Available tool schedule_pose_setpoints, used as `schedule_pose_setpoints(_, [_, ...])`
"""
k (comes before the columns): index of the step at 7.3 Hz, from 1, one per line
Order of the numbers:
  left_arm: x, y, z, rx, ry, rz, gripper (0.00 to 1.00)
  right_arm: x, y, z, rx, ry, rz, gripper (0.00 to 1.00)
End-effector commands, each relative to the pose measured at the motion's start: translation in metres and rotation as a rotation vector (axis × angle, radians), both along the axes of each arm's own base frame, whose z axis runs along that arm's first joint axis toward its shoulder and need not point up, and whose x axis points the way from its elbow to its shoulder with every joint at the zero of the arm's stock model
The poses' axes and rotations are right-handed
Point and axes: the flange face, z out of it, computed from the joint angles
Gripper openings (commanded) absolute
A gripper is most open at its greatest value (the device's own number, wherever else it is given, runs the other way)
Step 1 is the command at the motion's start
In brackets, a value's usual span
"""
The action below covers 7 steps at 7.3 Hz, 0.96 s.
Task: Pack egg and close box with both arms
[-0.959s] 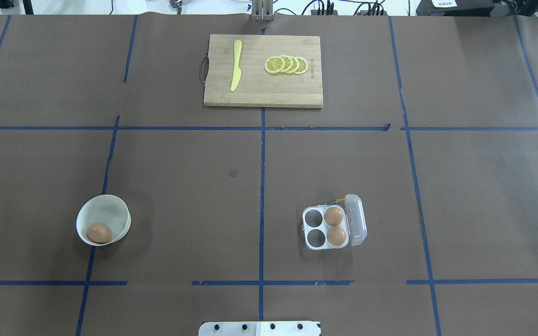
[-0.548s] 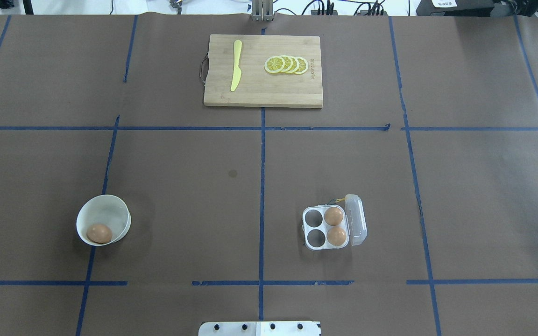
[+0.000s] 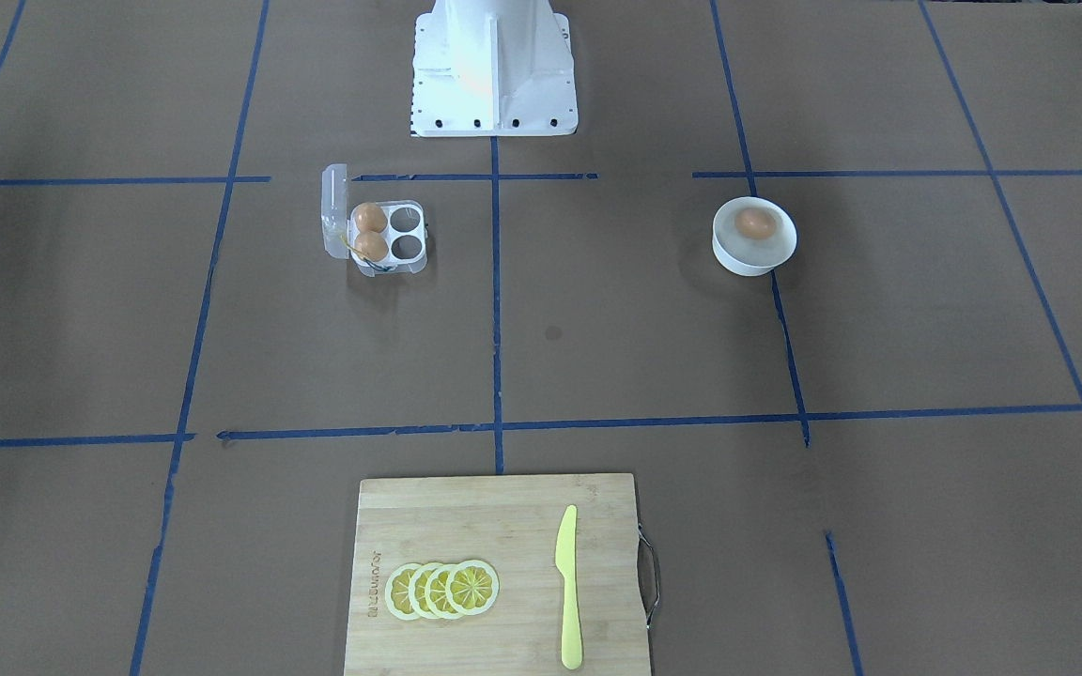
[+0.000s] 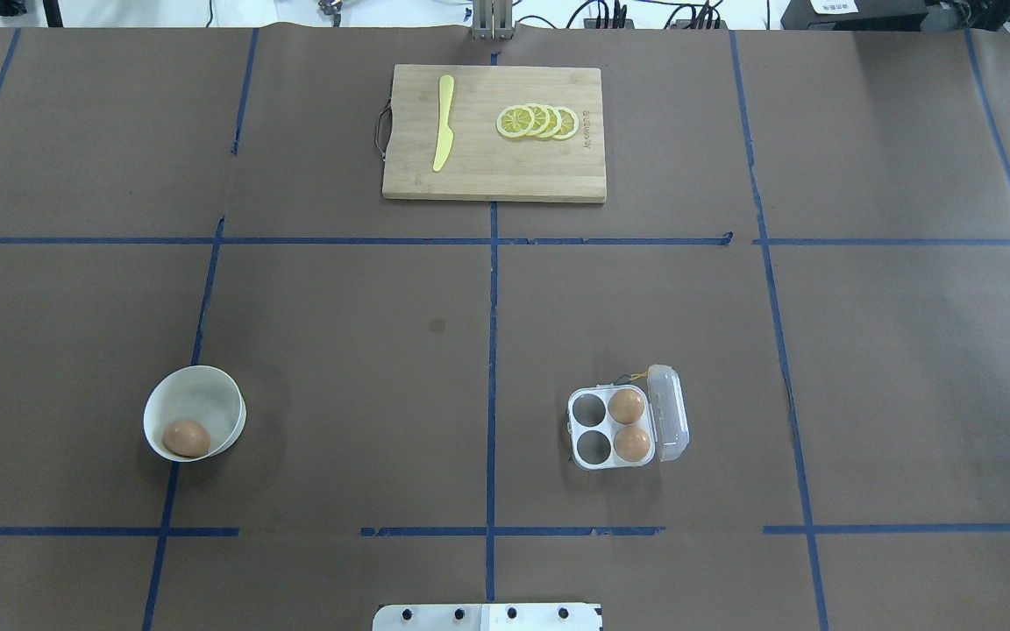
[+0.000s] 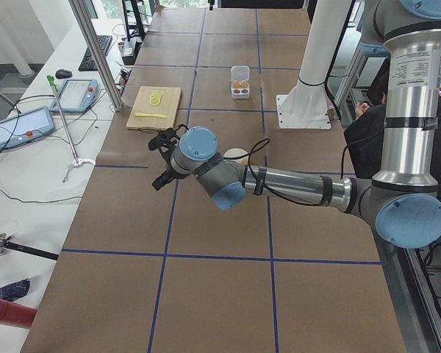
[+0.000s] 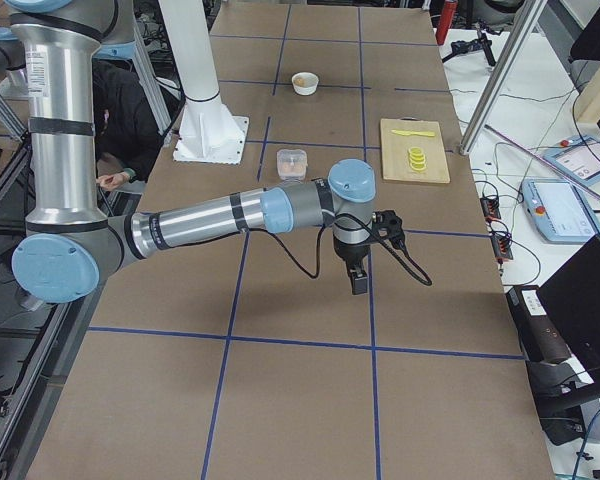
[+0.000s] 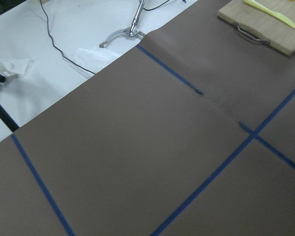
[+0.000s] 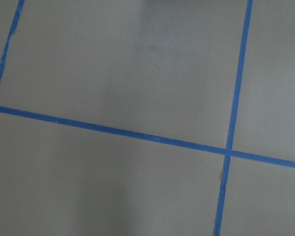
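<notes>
Orange-brown, the egg [image 4: 186, 437] lies in the white bowl [image 4: 207, 393] on the robot's left. We find it well apart from the clear egg carton [image 4: 591, 445], which stands open with two eggs [image 4: 626, 406] in the cups beside its lid [image 4: 672, 412]. The left gripper [image 5: 162, 158] and right gripper [image 6: 360, 282] hang above the brown paper [image 4: 338, 350]; we cannot tell how their jaws stand.

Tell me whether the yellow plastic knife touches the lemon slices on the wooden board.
Apart. The overhead view shows bare wooden cutting board between the yellow plastic knife and the fanned lemon slices.
</notes>
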Motion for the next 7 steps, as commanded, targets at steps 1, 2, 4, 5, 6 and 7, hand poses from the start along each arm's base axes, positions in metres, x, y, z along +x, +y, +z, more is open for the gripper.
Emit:
schedule_pose_setpoints(1, [0.061,0.057,-0.043,-0.168,0.089,-0.017,1.00,-0.002,0.003,0.004,-0.006,-0.002,0.001,1.00])
schedule_pose_setpoints(2, [0.086,0.080,-0.056,-0.267,0.120,-0.051,0.98,-0.002,0.004,0.005,-0.006,-0.002,0.001,1.00])
schedule_pose_setpoints(4, [0.143,0.120,-0.088,-0.530,0.227,-0.148,0.91,-0.002,0.004,0.007,-0.006,-0.002,0.001,1.00])
schedule_pose_setpoints(5, [0.180,0.130,-0.089,-0.596,0.236,-0.200,0.92,-0.002,0.004,0.007,-0.005,0.000,0.001,1.00])
schedule_pose_setpoints(6, [0.210,0.140,-0.087,-0.610,0.225,-0.214,0.92,-0.002,0.004,0.007,-0.006,-0.002,0.001,1.00])
schedule_pose_setpoints(7, [0.237,0.153,-0.081,-0.594,0.192,-0.200,0.92,-0.002,0.004,0.009,-0.010,-0.001,0.001,1.00])
